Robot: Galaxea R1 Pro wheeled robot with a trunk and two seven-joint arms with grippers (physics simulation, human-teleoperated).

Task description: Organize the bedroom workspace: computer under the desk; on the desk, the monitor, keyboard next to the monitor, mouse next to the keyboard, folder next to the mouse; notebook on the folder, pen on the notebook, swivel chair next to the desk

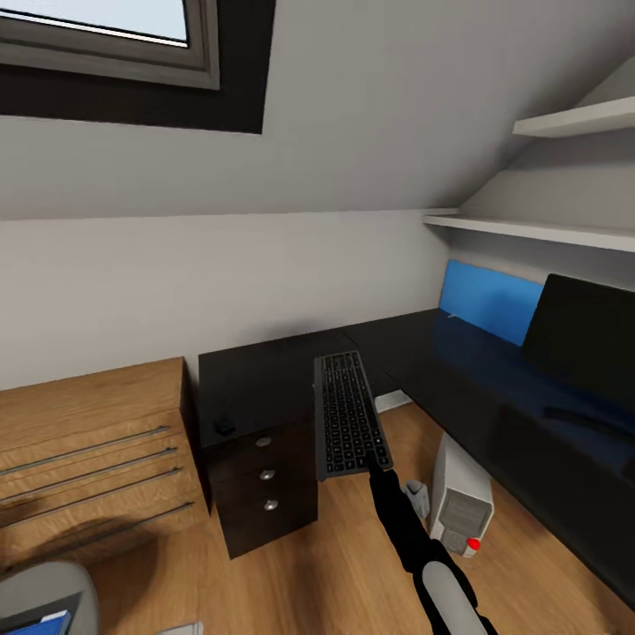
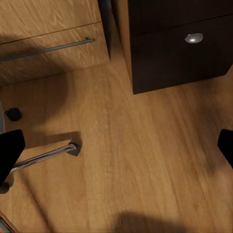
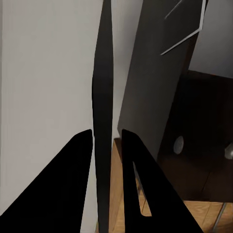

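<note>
Sloped grey walls and a wooden floor (image 1: 291, 573) frame the scene. At 8 o'clock in the head view stands a wooden dresser (image 1: 88, 441), with a grey chair (image 1: 44, 600) at the lower corner carrying something blue. At centre the black bench (image 1: 265, 379) runs toward 3 o'clock, with a drawer unit (image 1: 265, 494) beneath its near end. The right tool (image 1: 377, 466) clamps the near edge of the keyboard (image 1: 348, 414), holding it above the bench edge; in the right wrist view its fingers (image 3: 77, 184) press both faces of the thin board. The computer (image 1: 460, 507) stands on the floor by the bench at 5 o'clock. The monitor (image 1: 582, 339) stands on the bench at 3 o'clock before a blue panel (image 1: 489, 300). The left tool (image 2: 116, 150) is spread wide over the floor.
</note>
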